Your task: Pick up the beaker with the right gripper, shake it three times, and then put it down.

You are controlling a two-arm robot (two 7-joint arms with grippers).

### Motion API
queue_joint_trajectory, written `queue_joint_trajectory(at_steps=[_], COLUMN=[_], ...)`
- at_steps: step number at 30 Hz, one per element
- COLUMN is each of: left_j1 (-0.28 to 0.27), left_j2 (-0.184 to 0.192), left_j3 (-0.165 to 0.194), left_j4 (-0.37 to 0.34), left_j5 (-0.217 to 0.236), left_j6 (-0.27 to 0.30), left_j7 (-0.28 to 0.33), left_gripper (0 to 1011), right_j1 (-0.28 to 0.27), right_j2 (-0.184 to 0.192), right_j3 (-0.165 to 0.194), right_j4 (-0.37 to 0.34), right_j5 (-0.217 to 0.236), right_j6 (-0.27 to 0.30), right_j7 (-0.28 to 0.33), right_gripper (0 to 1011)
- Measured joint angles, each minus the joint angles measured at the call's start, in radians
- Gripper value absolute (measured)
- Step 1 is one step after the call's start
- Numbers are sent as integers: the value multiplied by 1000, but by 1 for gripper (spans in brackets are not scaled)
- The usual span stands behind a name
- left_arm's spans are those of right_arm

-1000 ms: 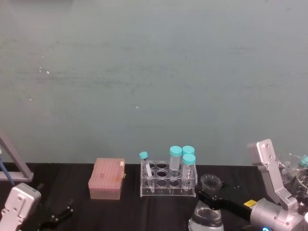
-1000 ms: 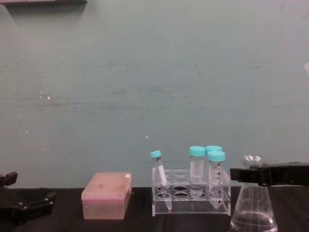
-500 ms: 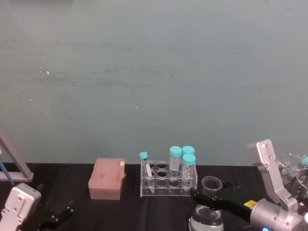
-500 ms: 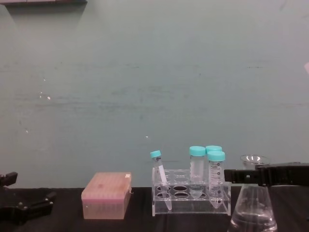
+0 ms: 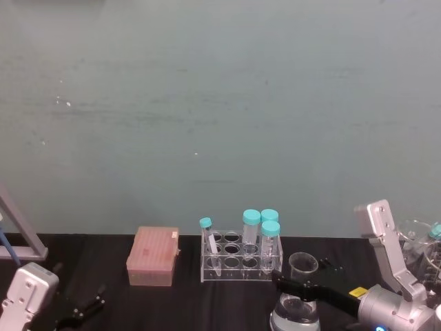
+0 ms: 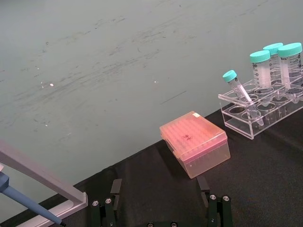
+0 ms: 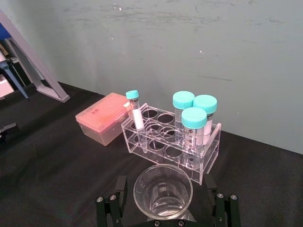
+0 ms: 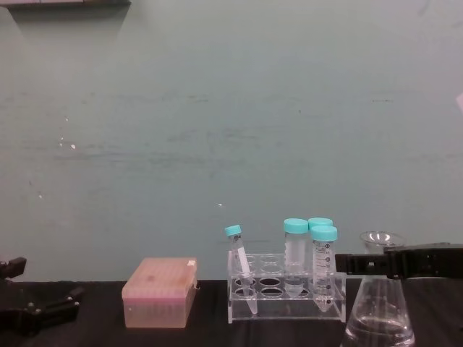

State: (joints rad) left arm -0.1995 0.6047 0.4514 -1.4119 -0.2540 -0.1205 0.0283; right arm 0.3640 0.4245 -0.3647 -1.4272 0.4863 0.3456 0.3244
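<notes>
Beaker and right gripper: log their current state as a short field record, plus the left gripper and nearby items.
beaker: clear conical flask with clear liquid, upright, to the right of the tube rack
right gripper: at the beaker's neck, fingers on either side of it
grip: open around the neck, judged from the wrist view
left gripper: parked low at the table's left, fingers spread
tube rack: clear plastic, four teal-capped tubes, the small one tilted
pink box: left of the rack
table: black surface
</notes>
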Motion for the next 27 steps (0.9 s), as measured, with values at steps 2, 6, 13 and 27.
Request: queue_joint_trajectory(at_steps=[2,6,13,27], left_j1=[0,0,0,0], left_j2=[0,0,0,0], left_j3=[0,0,0,0], left_j4=[0,0,0,0], left_j5=[0,0,0,0], left_j6=[0,0,0,0], left_j7=[0,0,0,0], left_gripper=[1000,1000,1000,1000], right_j1=[-2,-14,-34,-58], right_j2=[1,10,28,54], right_j3=[1,10,35,70], right_j4=[-3,-24,-54,-74], right_j5=[0,3,16,102], right_j6=[1,4,6,-69], right_j7=[0,-2,-9,61], right_gripper=[1000,1000,1000,1000])
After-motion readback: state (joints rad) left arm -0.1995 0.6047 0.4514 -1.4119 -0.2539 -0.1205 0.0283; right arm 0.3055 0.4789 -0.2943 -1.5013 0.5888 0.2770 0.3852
